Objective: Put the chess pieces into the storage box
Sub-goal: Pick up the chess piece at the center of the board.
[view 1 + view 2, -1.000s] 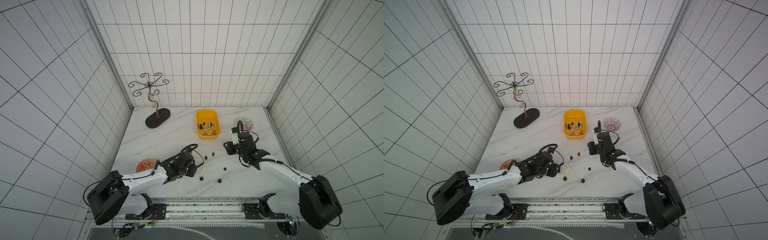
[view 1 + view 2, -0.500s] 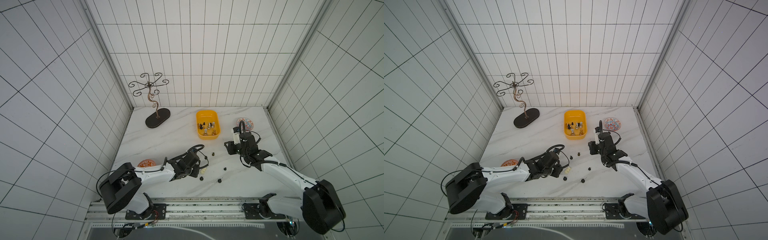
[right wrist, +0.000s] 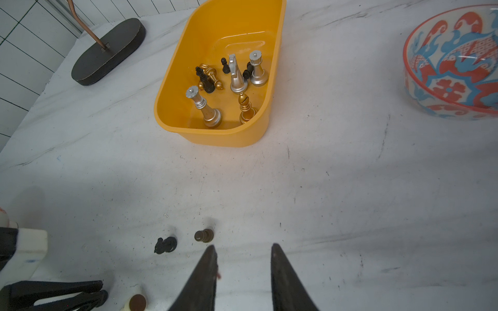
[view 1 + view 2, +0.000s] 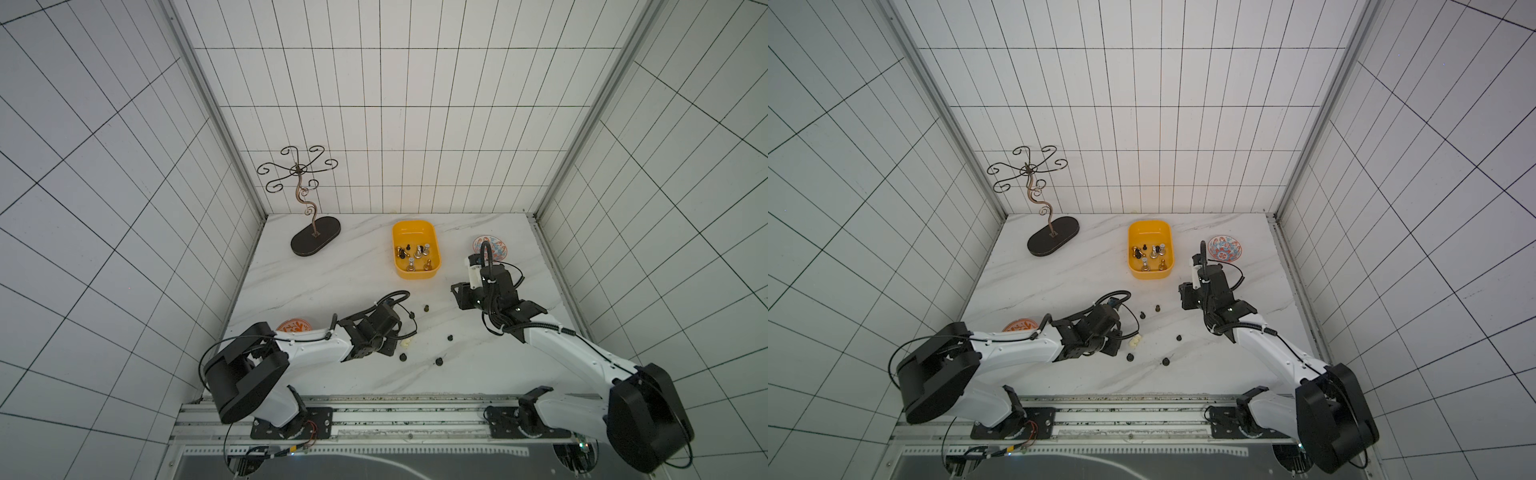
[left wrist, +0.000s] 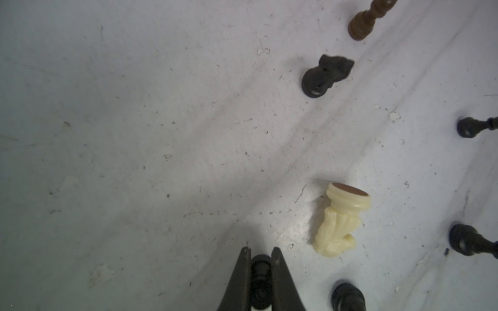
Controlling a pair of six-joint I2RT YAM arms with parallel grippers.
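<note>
In the left wrist view my left gripper [image 5: 260, 255] is shut on a small black chess piece [image 5: 260, 272], low over the table. A cream-white piece [image 5: 339, 223] lies on its side close beside it. Other loose chess pieces stand around: a black knight [image 5: 323, 75], a brown piece [image 5: 362, 24] and black pawns [image 4: 438, 361]. The yellow storage box [image 4: 415, 274] at the back holds several silver, gold and black pieces [image 3: 237, 75]. My right gripper [image 3: 244, 250] hangs open and empty between the box and the loose pieces, the brown piece [image 3: 204, 236] just off one fingertip.
A dark metal jewellery stand [image 4: 316, 241] occupies the back left. A red-and-blue patterned bowl [image 4: 490, 247] sits right of the box, behind my right wrist. An orange patterned dish [image 4: 294, 325] lies near the front left, partly under my left arm.
My left arm reached further right and down among the loose pieces, and its jaws closed on a black piece. The right arm has hardly moved.
</note>
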